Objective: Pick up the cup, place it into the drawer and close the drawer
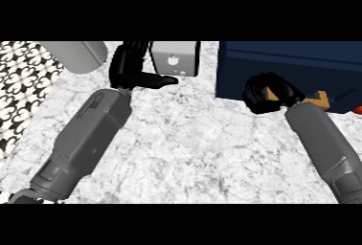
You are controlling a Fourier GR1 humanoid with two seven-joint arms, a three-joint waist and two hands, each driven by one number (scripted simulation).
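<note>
At the upper right of the frame, the right hand (pixel 267 93) curls against the dark blue drawer unit (pixel 297 67); the orange drawer handle peeks out beside it. The left hand (pixel 134 72) rests at upper centre, fingers straight, thumb out, near a grey box (pixel 175 58) on the marble counter (pixel 191 143).

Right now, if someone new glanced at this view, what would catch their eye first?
Two grey forearms crossing the white marbled counter stand out first. The right hand, at the front of the dark navy drawer cabinet, curls its fingers at the drawer's orange-tan handle. The left hand sits at upper left beside a light grey boxy appliance.
</note>
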